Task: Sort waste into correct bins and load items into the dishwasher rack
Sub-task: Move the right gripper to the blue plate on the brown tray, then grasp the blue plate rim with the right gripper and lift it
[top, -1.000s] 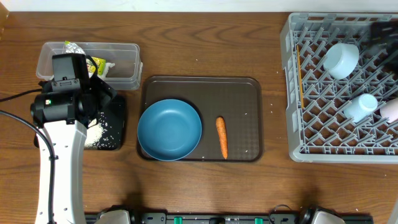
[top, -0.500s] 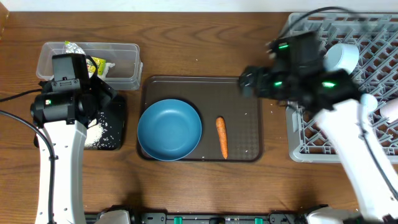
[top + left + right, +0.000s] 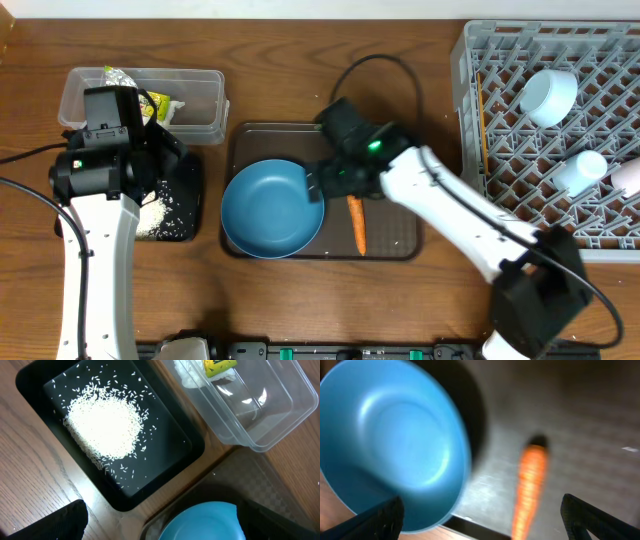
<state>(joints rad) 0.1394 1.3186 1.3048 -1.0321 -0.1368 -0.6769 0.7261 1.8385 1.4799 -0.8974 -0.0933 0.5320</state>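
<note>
A blue round plate and an orange carrot lie on the brown serving tray. My right gripper hovers open and empty over the plate's right rim and the carrot's top end. In the right wrist view the carrot lies between the spread fingers, with the plate to the left. My left gripper is open and empty above the black tray, which holds a rice pile. The clear tub holds the wrapper and white tissue.
The grey rack stands at the right with a white cup and a pale-blue cup lying in it. The right arm stretches diagonally across the brown tray's right side. Bare wood table lies in front.
My right arm has swung left from the rack to the brown tray and now hangs over the plate's rim and the carrot. The left arm has not moved.
</note>
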